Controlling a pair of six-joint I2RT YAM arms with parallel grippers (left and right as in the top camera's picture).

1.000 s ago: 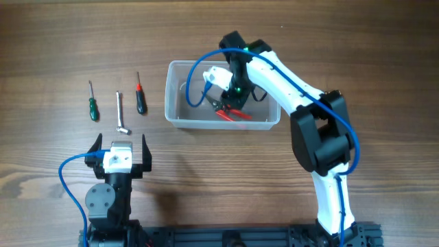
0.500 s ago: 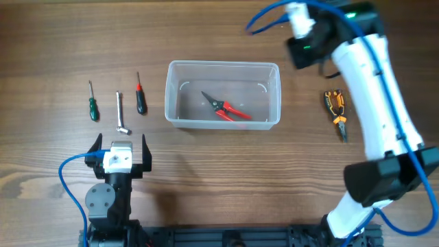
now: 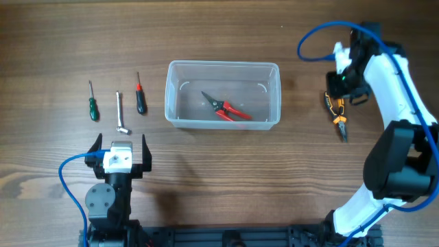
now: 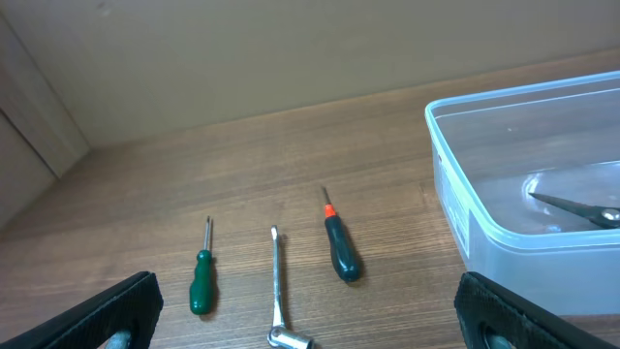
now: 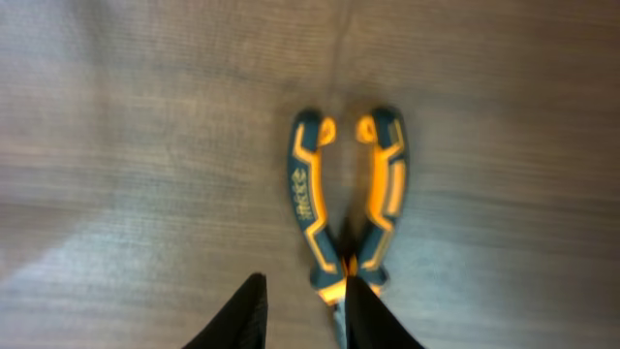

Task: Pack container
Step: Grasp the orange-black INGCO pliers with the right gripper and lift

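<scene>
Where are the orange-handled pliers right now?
In the overhead view the pliers lie on the table on the robot's right side. They are to the right of the container, outside it, just below the right gripper.

We made out only 1 marking anywhere, a short line of pale lettering along one dark-and-orange handle of the pliers [image 5: 308, 204] in the right wrist view, and it was blurred but seemed to us to read INGCO.
</scene>
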